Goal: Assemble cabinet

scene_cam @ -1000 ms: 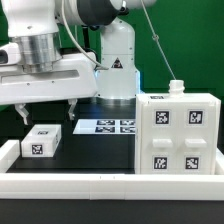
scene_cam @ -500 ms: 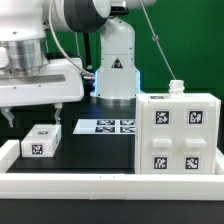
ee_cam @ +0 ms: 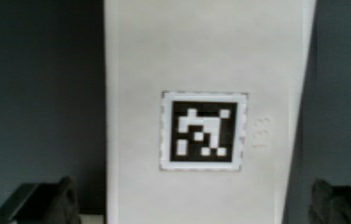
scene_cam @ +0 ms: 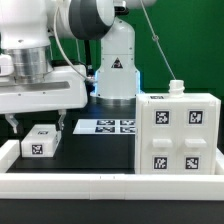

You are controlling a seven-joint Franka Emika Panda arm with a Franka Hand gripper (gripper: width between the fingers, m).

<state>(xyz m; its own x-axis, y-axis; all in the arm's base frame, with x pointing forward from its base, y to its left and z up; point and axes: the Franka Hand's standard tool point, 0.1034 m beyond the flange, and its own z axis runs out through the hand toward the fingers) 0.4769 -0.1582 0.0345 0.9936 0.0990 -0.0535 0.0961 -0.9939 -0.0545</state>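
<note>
Above the small block (scene_cam: pixel 42 141) at the exterior view's left, the gripper (scene_cam: pixel 36 123) hangs with its jaws spread wide and empty. The wrist view shows the fingers (ee_cam: pixel 47 203) flanking the block, with its tag centred. Descend straight, keep the block midway between the fingers, then close on its long sides. The cabinet (scene_cam: pixel 183 135) stands well apart, at the exterior view's right.

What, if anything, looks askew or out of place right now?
Nothing stands out. The block lies flat, centred in the wrist view between the fingers of the open end effector. The cabinet stands upright, with no visible damage.
</note>
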